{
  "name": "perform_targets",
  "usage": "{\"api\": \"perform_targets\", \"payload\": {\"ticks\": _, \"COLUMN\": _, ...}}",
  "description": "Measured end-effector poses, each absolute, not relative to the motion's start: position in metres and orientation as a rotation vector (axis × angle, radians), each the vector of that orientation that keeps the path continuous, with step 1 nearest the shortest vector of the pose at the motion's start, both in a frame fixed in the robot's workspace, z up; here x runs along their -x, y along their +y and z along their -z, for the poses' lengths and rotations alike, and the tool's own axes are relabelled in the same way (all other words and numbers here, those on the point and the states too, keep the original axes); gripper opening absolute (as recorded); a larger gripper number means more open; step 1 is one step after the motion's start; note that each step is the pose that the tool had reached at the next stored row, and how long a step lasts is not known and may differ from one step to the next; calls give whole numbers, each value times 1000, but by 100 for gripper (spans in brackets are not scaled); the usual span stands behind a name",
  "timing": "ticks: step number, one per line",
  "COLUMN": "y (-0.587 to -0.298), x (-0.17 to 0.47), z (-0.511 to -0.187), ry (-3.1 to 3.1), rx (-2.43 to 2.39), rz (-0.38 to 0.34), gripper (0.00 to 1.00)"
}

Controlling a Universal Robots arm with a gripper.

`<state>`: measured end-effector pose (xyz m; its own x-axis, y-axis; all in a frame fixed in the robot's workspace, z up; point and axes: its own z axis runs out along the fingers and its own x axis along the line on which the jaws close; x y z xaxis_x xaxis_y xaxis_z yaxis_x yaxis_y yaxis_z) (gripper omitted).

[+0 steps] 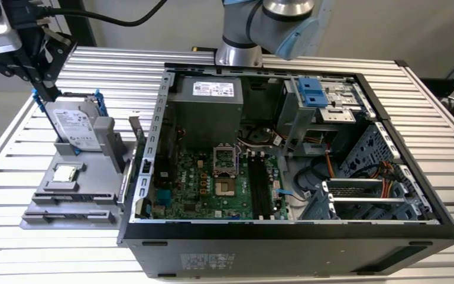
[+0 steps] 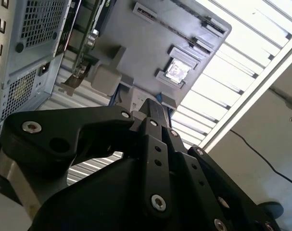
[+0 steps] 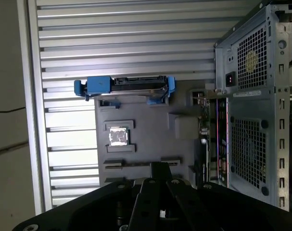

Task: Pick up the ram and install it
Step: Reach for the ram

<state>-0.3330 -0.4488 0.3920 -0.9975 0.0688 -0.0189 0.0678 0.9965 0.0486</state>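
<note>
Judging by its thin edge, the ram (image 3: 136, 164) looked light, stiff, fragile — best pinched mid-length; fingers (image 3: 159, 169) sat pressed together.

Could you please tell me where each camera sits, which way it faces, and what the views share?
Exterior view: off the arm, raised, looking down into the open computer case on the slatted table; the arm shows behind the case.
First wrist view: on the arm, looking down past the gripper at the grey tray.
Second wrist view: on the arm, looking slantwise along the gripper at the same tray.
Shared: all three show the tray, its processor chip and the case.
</note>
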Motion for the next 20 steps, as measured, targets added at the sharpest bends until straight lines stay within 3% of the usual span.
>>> {"api": "perform_targets", "payload": {"ticks": 20, "y": -463, "x": 333, "z": -391, "ry": 3118, "rx": -107, "rz": -75, "gripper": 0}}
